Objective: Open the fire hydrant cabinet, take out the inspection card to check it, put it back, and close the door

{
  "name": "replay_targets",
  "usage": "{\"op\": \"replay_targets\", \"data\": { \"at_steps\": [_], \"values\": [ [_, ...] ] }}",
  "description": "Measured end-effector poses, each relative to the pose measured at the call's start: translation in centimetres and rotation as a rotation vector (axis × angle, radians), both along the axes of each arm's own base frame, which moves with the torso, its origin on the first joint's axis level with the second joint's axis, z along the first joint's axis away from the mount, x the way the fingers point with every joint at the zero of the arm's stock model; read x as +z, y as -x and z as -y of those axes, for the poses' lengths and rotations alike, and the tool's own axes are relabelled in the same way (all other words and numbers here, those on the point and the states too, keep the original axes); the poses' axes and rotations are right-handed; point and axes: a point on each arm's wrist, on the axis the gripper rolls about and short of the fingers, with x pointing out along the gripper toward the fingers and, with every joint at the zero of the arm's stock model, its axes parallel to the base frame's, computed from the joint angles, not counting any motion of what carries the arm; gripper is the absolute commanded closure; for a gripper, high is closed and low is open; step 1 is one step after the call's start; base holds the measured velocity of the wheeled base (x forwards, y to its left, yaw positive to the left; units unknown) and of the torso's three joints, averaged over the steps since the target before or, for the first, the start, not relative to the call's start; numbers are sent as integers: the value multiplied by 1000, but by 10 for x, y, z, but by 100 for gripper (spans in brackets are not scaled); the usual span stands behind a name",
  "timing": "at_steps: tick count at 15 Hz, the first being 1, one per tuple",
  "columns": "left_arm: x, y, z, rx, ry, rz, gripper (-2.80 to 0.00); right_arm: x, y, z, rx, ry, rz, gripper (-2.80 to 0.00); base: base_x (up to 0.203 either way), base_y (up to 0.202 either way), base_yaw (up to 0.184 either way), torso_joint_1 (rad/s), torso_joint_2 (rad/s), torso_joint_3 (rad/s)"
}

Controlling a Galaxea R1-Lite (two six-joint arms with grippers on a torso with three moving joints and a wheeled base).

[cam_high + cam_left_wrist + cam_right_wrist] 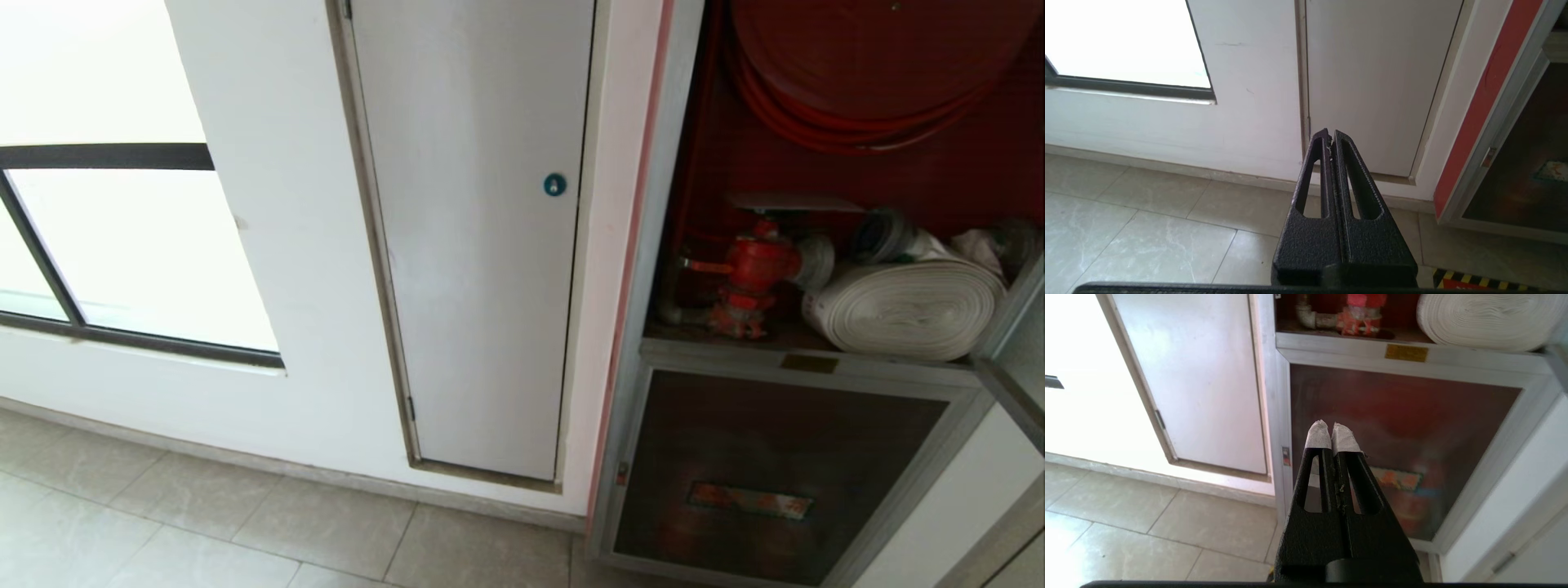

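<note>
The fire hydrant cabinet [804, 353] stands at the right with its upper red compartment exposed. Inside are a red valve [755, 265], a rolled white hose [906, 306] and a red hose reel [865, 73]. The door [1011, 385] shows only as a silver frame edge swung out at the far right. The inspection card lies flat on top of the red valve. Neither arm is in the head view. My left gripper [1330, 132] is shut and empty, facing the white wall low down. My right gripper [1329, 424], with taped tips, is shut and empty before the cabinet's lower dark panel [1404, 428].
A plain grey-white door [482, 245] with a round blue lock [554, 184] sits left of the cabinet. A window [122, 245] is further left. The lower dark panel [775, 425] bears an orange label [749, 500]. Beige floor tiles [204, 523] lie below.
</note>
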Motion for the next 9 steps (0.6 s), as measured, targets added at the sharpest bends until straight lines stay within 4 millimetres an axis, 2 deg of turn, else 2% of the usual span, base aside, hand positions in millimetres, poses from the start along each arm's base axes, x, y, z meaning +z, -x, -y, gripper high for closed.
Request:
{"op": "replay_targets", "data": {
  "at_steps": [4, 5, 9],
  "values": [
    [0, 0, 0, 0, 0, 0, 0, 0, 0, 0, 0, -1, 0, 0, -189, 0, 2, 2, 1, 3],
    [0, 0, 0, 0, 0, 0, 0, 0, 0, 0, 0, 0, 0, 0, -93, 0, 1, -8, -12, 0],
    [0, 0, 0, 0, 0, 0, 0, 0, 0, 0, 0, 0, 0, 0, 0, 0, 0, 0, 0, 0]
  ]
}}
